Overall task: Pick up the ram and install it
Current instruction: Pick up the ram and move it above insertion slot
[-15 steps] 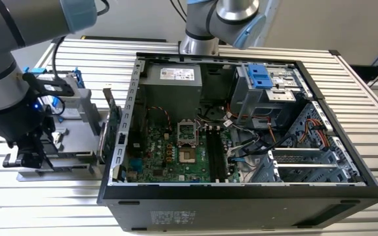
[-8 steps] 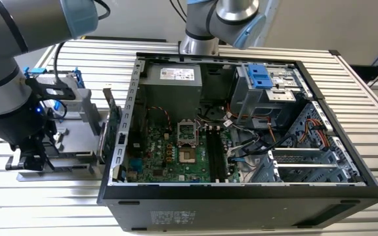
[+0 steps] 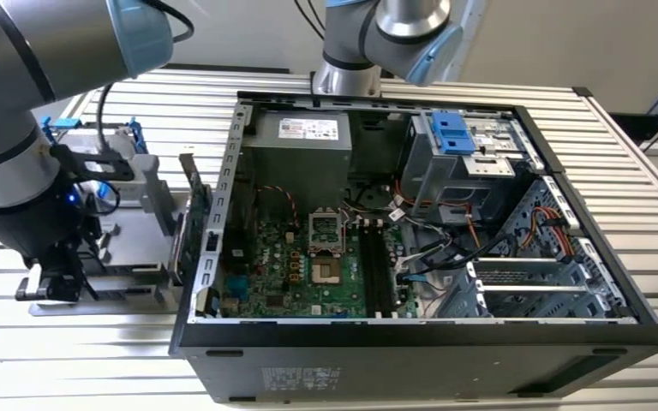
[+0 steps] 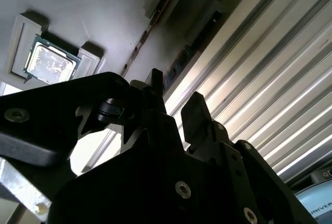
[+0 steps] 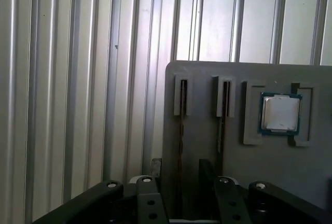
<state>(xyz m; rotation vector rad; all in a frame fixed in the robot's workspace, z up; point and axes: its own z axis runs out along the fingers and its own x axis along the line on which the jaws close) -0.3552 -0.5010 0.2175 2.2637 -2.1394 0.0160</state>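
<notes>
Gripper (image 5: 181,180) unclenched w/ ram (image 5: 181,125) btwn fingers (image 5: 150,198) in first wrist view; exterior view adds PC case (image 3: 421,360).

The parted fingers of the gripper (image 5: 181,167) straddle the ram (image 5: 182,130), which stands edgewise in the grey holder (image 5: 202,73) with a gap on either side. Just beyond one finger the neighbouring slot (image 5: 224,99) crowds the way; past the other finger the ribbed table (image 5: 78,79) lies open. In the exterior view an upright green card (image 3: 193,210) and the computer case (image 3: 234,154) stand close beside the gripper.
</notes>
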